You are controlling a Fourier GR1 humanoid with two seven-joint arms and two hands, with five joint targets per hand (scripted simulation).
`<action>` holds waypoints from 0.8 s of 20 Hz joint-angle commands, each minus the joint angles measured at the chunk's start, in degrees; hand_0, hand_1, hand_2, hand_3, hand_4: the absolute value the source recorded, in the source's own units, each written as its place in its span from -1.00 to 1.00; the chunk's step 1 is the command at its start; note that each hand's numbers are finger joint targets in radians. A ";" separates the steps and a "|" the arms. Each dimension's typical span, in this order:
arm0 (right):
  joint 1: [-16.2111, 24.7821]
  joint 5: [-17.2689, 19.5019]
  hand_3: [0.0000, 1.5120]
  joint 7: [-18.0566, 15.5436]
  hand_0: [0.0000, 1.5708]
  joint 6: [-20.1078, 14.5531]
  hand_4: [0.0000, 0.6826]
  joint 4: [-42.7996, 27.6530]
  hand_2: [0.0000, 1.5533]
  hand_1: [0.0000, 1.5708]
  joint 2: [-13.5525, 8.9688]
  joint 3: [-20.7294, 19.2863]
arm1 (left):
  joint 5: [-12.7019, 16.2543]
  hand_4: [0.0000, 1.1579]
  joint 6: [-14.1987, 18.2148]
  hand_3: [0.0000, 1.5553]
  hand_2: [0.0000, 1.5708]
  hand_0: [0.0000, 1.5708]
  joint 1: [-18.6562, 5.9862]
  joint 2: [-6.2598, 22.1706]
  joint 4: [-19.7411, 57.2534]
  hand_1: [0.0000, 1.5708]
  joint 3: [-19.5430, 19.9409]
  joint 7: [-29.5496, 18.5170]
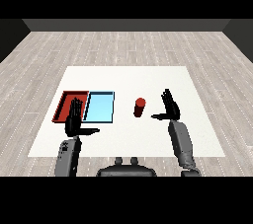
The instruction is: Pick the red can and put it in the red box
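While the red can (140, 107) stood upright, long axis vertical, no label was readable. Right hand (171, 108) open beside it; left hand (75, 122) open

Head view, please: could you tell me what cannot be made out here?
- Red tray: its near right part is hidden behind the left robot hand.
- Red can: too small to show any label.
- Right robot hand: its palm side is turned away.
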 commanded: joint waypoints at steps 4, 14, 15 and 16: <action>-2.31 -0.89 -1.00 -3.37 -1.00 0.50 -1.00 7.80 -1.00 -1.00 1.68 0.10 | 0.81 -1.00 0.69 -1.00 -1.00 -1.00 1.62 0.83 -5.30 -1.00 0.42 4.07; 0.15 -1.47 -1.00 -4.72 -1.00 -0.59 -1.00 7.94 -1.00 -1.00 4.67 3.29 | -0.16 -1.00 1.52 -1.00 -1.00 -1.00 -1.62 -0.87 -0.51 -1.00 -0.85 2.44; -7.79 -2.51 -1.00 -8.57 -1.00 1.33 -1.00 18.95 -1.00 -1.00 2.46 -0.54 | 0.85 -1.00 -1.18 -1.00 -1.00 -1.00 1.51 0.53 -1.61 -1.00 0.11 -0.48; -1.89 -1.41 -1.00 -5.08 -1.00 -0.46 -1.00 9.93 -1.00 -1.00 4.24 3.16 | 1.73 -1.00 0.29 -1.00 -1.00 -1.00 -2.40 0.74 -0.47 -1.00 1.23 3.05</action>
